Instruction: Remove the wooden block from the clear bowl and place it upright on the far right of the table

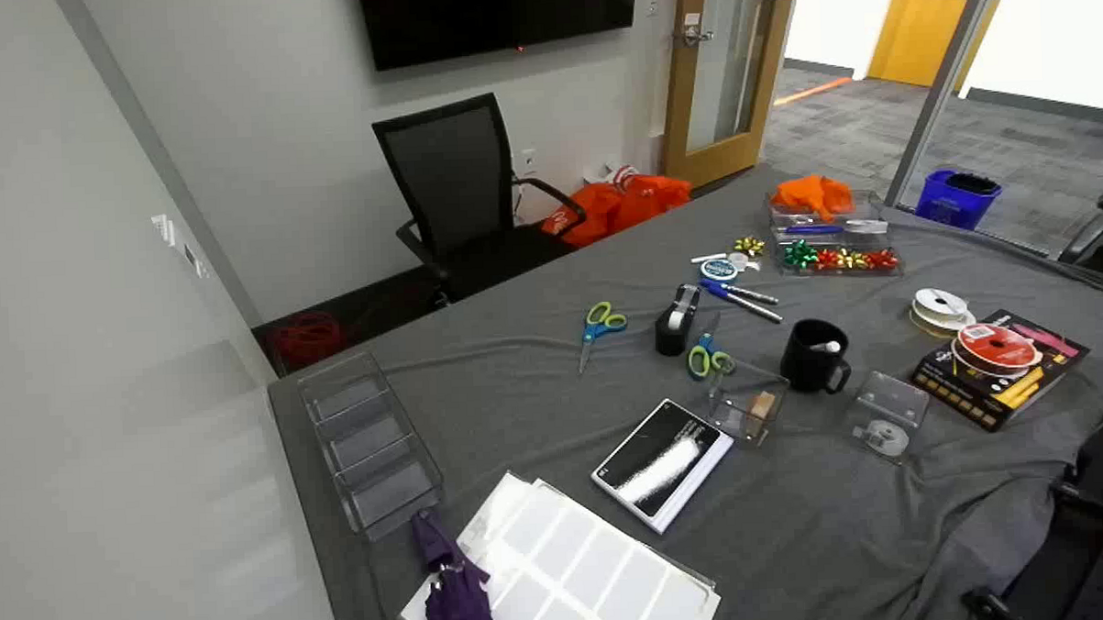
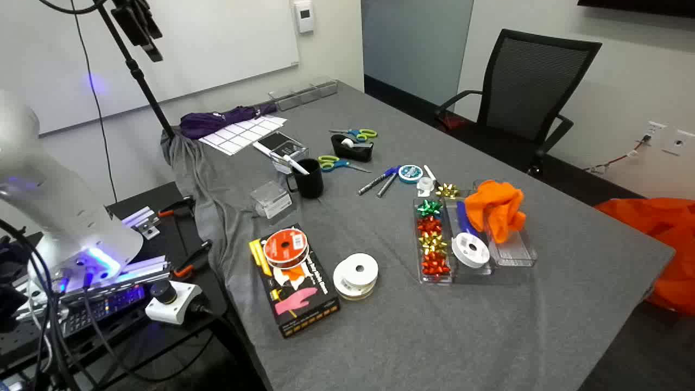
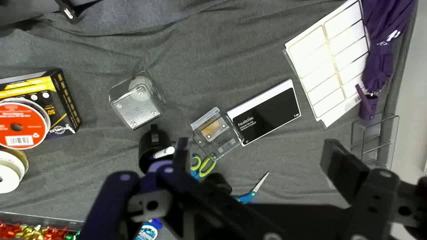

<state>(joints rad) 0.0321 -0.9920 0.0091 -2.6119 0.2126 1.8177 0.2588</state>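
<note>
Before any descent begins, the gripper (image 3: 258,150) should be centred over the clear bowl (image 3: 220,145), which contains the wooden block (image 3: 210,128) off to one side. The fingers (image 3: 340,161) are spread wide with nothing between them; the pick has not yet been made. As the full spread may strike the bowl's walls, the opening should be narrowed, the block gripped across its thinner dimension, and the lift kept vertical past the rim. Which way the bowl's mouth faces is hard to tell and should be confirmed first.

Clearance is limited. A black mug (image 1: 803,367) stands near the bowl, with a white pen (image 2: 296,164) projecting above its rim; scissors (image 1: 706,343) lie at one corner and a black-topped case (image 1: 662,458) at another, contact uncertain. Judged from the arm's side, the right-hand end carries bows (image 2: 433,244), an orange cloth (image 2: 497,209) and white spools (image 2: 355,279). Upright release calls for a smooth, unwrinkled part of the tabletop (image 2: 461,336) away from them.
</note>
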